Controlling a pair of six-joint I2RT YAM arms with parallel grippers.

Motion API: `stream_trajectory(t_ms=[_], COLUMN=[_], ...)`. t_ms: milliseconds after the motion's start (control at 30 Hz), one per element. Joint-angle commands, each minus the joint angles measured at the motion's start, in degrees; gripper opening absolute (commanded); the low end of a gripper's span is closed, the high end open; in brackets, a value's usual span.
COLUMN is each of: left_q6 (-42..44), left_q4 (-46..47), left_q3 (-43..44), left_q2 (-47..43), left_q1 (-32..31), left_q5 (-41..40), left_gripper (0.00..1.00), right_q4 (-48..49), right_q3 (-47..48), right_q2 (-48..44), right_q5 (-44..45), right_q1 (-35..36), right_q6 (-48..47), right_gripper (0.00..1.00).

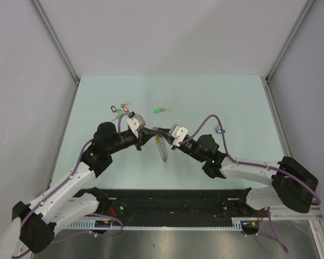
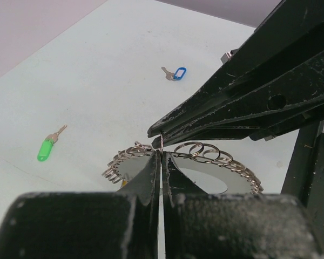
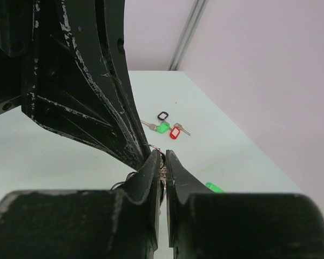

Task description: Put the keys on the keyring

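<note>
Task barely begun: our left jaws & right jaws are both pinched on the keyring [image 1: 161, 147], w/ green-tag key [image 1: 161, 110] beyond it, blue-tag key [image 1: 220, 130] to its right, both loose on counter [image 1: 124, 91], neither threaded.

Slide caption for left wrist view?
Both arms' jaws pinch the keyring; green key and blue key lie loose on the table.

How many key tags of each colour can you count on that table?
Green tags: 2 (loose green tag, bunched green tag)
Blue tag: 1
Red tag: 1
Black tag: 1
Total: 5
</note>
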Motion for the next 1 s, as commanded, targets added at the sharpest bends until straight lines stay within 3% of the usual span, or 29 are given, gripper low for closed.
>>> stream_trajectory(t_ms=[0, 67, 200, 300, 400, 733, 967], left_q6=[0.1, 0.1, 1.7, 4.5, 7.5, 11.4, 11.6], left_q4=[2.8, 3.0, 2.7, 1.9, 0.8, -0.7, -0.6], left_q3=[2.5, 2.3, 1.9, 1.2, 0.7, 0.4, 0.2], left_q2=[-1.1, -1.2, -2.4, -3.7, -5.0, -5.1, -3.7], left_q1=[-0.9, -0.9, -1.0, -0.9, -0.9, -0.8, -0.9], left_q5=[-0.2, -0.5, -2.8, -3.9, -4.3, 2.3, 5.2], left_gripper=[0.0, 0.02, 0.31, 0.45, 0.52, 0.53, 0.43], right_q4=[4.8, 6.0, 6.4, 5.3, 5.4, 4.6, 2.9], right_q3=[0.0, 0.0, 0.0, -0.1, -1.0, -3.3, -4.1], right_q2=[1.4, 2.0, 1.9, 0.5, -1.3, -5.5, -7.9], right_q5=[7.7, 10.0, 12.3, 12.1, 10.7, 3.5, -3.3], right_q1=[2.0, 2.9, 3.6, 3.7, 3.3, 0.4, -1.4], right_q6=[-4.3, -5.5, -6.2, -5.4, -4.7, -2.2, -1.8], right_gripper=[0.04, 0.0, 0.0, 0.0, 0.0, 0.0, 0.0])
